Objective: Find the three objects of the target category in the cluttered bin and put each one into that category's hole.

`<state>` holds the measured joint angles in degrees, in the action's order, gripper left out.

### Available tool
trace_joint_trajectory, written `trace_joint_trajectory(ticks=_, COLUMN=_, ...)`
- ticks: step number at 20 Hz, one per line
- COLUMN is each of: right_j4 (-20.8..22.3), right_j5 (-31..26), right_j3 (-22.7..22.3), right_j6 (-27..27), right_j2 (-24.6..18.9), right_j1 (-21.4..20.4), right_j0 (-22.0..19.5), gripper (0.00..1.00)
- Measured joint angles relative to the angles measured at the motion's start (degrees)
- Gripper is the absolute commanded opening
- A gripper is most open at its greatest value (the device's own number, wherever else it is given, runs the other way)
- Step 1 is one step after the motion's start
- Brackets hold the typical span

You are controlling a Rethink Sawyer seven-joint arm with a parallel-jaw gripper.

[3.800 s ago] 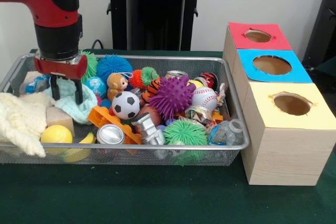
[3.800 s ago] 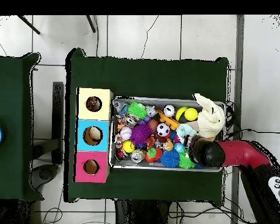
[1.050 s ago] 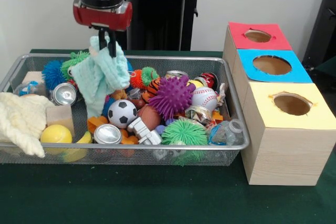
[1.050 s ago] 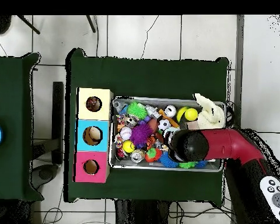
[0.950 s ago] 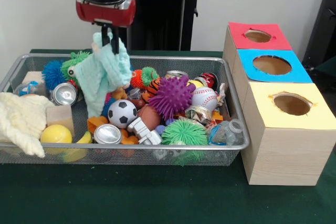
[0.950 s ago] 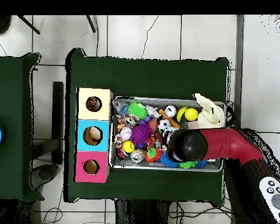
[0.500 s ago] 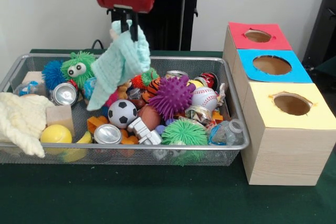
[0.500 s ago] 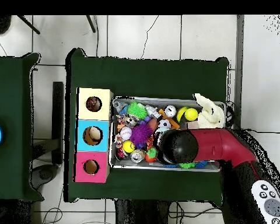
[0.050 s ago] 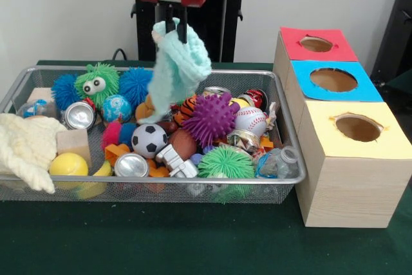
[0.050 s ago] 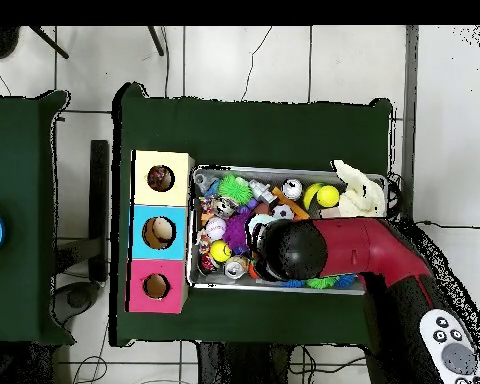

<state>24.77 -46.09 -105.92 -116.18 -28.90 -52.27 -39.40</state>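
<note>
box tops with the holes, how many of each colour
red top: 1
blue top: 1
yellow top: 1
total: 3

Pale mint-green knitted cloth [image 9: 177,69]: pinched at top edge between gripper [image 9: 172,29] fingertips, hanging limp straight below them, lifted clear above wire-mesh metal bin [image 9: 193,185]. Lower tip dangles over toy clutter. Hidden under arm in overhead view.

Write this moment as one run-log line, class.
gripper: shut on cloth | cloth: mint, hanging above bin | bin: full of clutter | boxes: red, blue, yellow holes, nothing entering
</note>
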Motion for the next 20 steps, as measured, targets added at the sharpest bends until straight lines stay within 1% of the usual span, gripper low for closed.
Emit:
trace_joint_trajectory(ticks=3, right_j4=-1.06, right_j5=0.0, right_j3=-0.26, right_j6=0.0, right_j2=0.0, right_j1=-0.84, right_j0=0.34, gripper=0.0)
trace_joint_trajectory(ticks=6, right_j4=-2.64, right_j5=0.0, right_j3=-1.37, right_j6=0.0, right_j2=0.01, right_j1=-2.23, right_j0=0.84, gripper=0.0)
trace_joint_trajectory(ticks=10, right_j4=-3.59, right_j5=-0.01, right_j3=-2.69, right_j6=0.0, right_j2=0.01, right_j1=-3.15, right_j0=1.39, gripper=0.0)
trace_joint_trajectory(ticks=20, right_j4=-5.07, right_j5=0.0, right_j3=-3.51, right_j6=0.0, right_j2=0.01, right_j1=-3.44, right_j0=4.83, gripper=0.0)
